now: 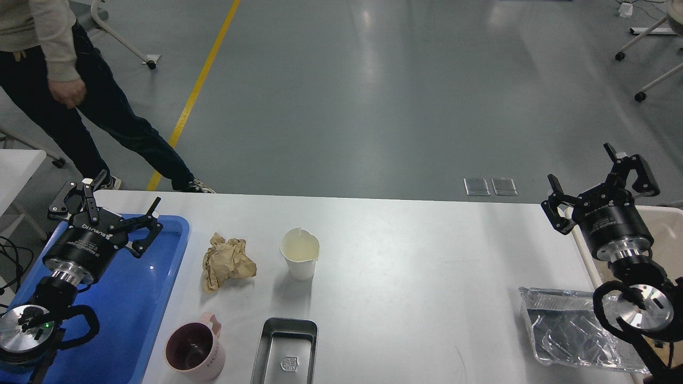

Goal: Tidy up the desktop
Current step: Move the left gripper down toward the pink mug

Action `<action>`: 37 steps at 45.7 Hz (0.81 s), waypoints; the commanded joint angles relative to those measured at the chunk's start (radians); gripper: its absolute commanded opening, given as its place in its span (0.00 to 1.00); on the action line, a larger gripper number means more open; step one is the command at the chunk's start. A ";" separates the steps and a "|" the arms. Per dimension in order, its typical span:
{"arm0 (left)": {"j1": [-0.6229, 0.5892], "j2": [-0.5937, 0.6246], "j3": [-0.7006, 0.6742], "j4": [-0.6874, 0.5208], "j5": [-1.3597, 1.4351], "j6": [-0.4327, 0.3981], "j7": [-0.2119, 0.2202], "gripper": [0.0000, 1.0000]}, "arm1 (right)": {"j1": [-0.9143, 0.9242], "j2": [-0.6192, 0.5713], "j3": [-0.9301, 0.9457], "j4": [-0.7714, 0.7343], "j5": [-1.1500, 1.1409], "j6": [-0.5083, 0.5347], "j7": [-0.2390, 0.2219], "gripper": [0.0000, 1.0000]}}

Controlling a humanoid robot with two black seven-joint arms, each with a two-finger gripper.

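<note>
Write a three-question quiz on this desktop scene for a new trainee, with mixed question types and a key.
1. True or false: the left claw is clamped on the crumpled brown paper.
2. Which lies nearest the desktop's front edge? A) white paper cup B) metal tin C) crumpled brown paper
3. Fill in: the left claw hangs over the ____ tray.

Key:
1. False; its fingers are spread and empty, and the paper lies apart from it on the desktop.
2. B.
3. Blue. The right claw is also open, above the cream bin.
</note>
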 commanded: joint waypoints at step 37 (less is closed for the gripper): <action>0.036 0.005 0.052 -0.006 0.011 0.010 -0.015 0.96 | -0.008 0.053 0.003 -0.002 -0.122 -0.001 0.000 1.00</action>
